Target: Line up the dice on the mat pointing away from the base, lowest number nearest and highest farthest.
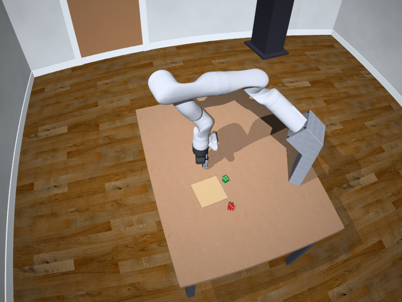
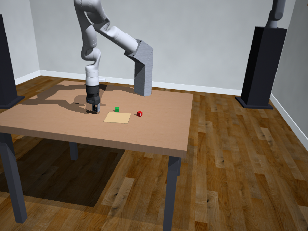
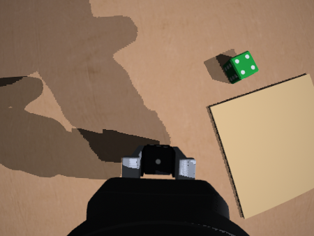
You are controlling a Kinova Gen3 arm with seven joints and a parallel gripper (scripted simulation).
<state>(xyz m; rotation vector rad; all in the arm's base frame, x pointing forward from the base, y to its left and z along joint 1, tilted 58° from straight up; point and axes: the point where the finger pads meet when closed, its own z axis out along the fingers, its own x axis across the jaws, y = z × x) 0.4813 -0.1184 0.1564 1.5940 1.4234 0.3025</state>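
Observation:
My gripper (image 1: 205, 165) (image 2: 95, 108) (image 3: 158, 156) points down, shut on the black die (image 2: 94, 108) (image 3: 158, 168), a little above the table and beside the mat. The black die shows one pip toward the wrist camera. The green die (image 1: 225, 178) (image 2: 116, 109) (image 3: 244, 65) rests on the table just off the mat's edge, four pips up. The red die (image 1: 230, 206) (image 2: 139, 113) rests on the table off another side of the mat; its top number is hard to read. The pale yellow mat (image 1: 208, 192) (image 2: 116, 118) (image 3: 272, 139) lies flat and bears no dice.
The arm's grey base stand (image 1: 305, 143) (image 2: 143, 72) is at the table's far side, beyond the green die. The wooden table (image 1: 260, 227) (image 2: 159, 126) bears the arm's shadow around my gripper. Dark pedestals (image 1: 271, 29) (image 2: 260, 67) stand away from the table.

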